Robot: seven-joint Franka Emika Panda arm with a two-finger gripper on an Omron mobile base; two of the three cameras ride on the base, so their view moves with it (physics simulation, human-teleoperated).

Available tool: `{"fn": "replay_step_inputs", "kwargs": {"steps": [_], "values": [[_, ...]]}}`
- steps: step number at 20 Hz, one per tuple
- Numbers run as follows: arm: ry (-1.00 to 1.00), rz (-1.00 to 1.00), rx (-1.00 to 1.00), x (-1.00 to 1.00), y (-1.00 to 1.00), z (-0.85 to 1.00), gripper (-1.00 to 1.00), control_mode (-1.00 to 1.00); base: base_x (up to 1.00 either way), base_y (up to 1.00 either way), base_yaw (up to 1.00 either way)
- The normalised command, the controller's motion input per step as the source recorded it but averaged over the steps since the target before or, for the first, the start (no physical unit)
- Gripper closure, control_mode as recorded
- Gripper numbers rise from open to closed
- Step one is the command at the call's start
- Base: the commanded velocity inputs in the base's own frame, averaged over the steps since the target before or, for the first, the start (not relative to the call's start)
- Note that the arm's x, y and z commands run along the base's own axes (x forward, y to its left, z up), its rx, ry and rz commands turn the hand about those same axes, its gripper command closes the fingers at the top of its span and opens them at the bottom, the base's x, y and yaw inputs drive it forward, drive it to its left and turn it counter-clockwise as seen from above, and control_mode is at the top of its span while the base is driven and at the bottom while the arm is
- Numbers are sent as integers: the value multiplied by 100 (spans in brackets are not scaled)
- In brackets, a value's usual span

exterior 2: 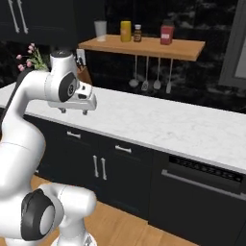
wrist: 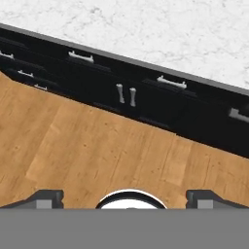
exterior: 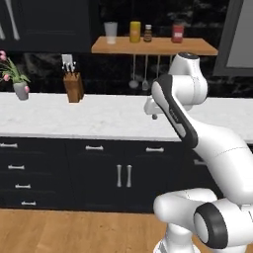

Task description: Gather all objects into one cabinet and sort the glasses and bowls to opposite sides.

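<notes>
The gripper [exterior 2: 73,111] hangs above the front edge of the white marble surface [exterior 2: 158,122], pointing down, and its two short fingers stand wide apart with nothing between them; in the hand view the two dark fingertips [wrist: 46,197] sit far apart at the bottom, over the wooden floor [wrist: 97,146]. In the left base view the gripper [exterior: 151,109] is partly hidden behind the white arm. The mugs, the blue vessel and the see-through bowl cannot be found in these views. A black wall cabinet [exterior: 44,24] with long silver bar handles is at the upper left, closed. On the wooden shelf [exterior 2: 144,48] stand a pale cup [exterior 2: 100,30], a yellow jar [exterior 2: 125,30], a small dark bottle [exterior 2: 137,33] and a red container [exterior 2: 166,34]; any labels on them are too small to read. Below the shelf hang metal ladles and spoons [exterior 2: 151,74]. On the surface at the left there is a wooden knife block [exterior: 73,84] and a grey pot with pink flowers [exterior: 20,86]. Under the surface are black drawers with short silver pulls [exterior: 94,147], a pair of doors with vertical handles [exterior: 123,175], and a black dishwasher [exterior 2: 202,197] at the right.
</notes>
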Motion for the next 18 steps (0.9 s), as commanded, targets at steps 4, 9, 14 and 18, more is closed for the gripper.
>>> {"fn": "replay_step_inputs", "kwargs": {"steps": [4,9,14,18], "values": [[0,0,0,0,0,0,-100,100,52,39,-13],[0,0,0,0,0,0,-100,100,55,33,-1],[0,0,0,0,0,0,-100,100,17,7,28],[0,0,0,0,0,0,-100,100,0,0,74]]}}
